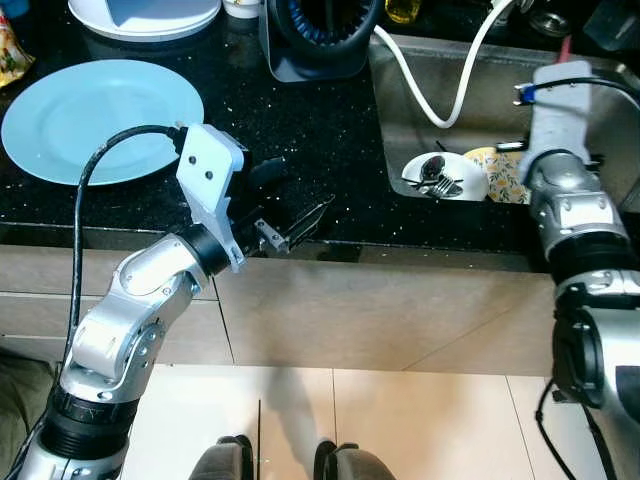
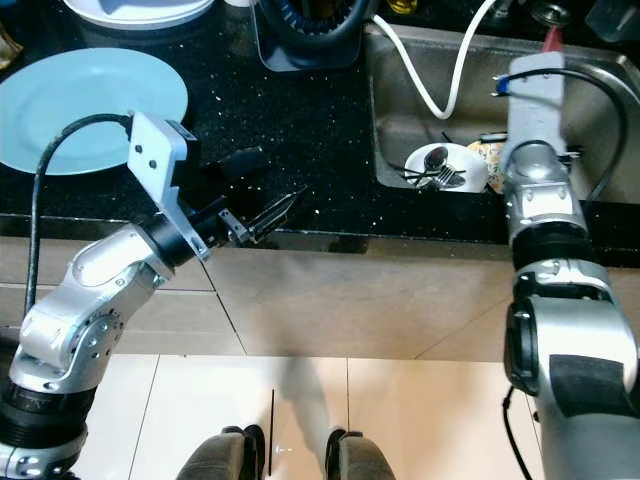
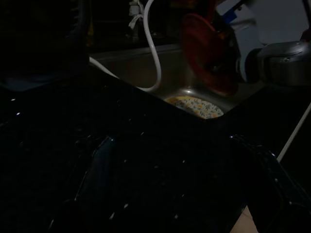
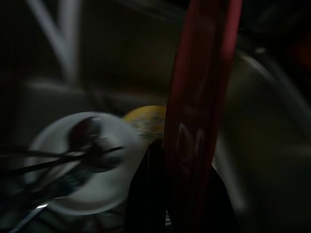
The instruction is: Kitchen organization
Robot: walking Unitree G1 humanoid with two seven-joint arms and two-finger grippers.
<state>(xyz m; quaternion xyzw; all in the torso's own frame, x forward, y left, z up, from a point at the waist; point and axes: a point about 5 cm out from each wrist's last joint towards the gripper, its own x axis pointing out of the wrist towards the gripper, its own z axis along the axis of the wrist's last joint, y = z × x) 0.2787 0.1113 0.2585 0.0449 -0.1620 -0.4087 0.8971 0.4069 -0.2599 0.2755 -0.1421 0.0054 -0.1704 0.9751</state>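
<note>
**Red plate held on edge over the sink**

Nearest the robot, pale floor tiles (image 1: 400, 420) run up to the cabinet fronts. Above them, the left gripper (image 1: 290, 200) hovers low over the front edge of the black speckled counter (image 1: 320, 130), its two fingers spread apart and holding nothing. Just beyond the left arm, a light blue plate (image 1: 90, 115) lies flat on the counter.

To the right, the steel sink (image 1: 400, 110) is sunk into the counter. The right gripper (image 4: 167, 194) is held nearly level above it, and its fingers pinch the rim of a red plate (image 4: 201, 97), which stands on edge in the grasp. Beneath it in the basin sit a small white bowl (image 1: 445, 178) with dark cutlery resting across it and, just beside that, a yellow patterned dish (image 1: 508, 172). A white hose (image 1: 440, 85) curves down into the basin from the back.

Farther back on the counter stand a dark rack (image 1: 320, 35) and a white plate (image 1: 145, 15).
</note>
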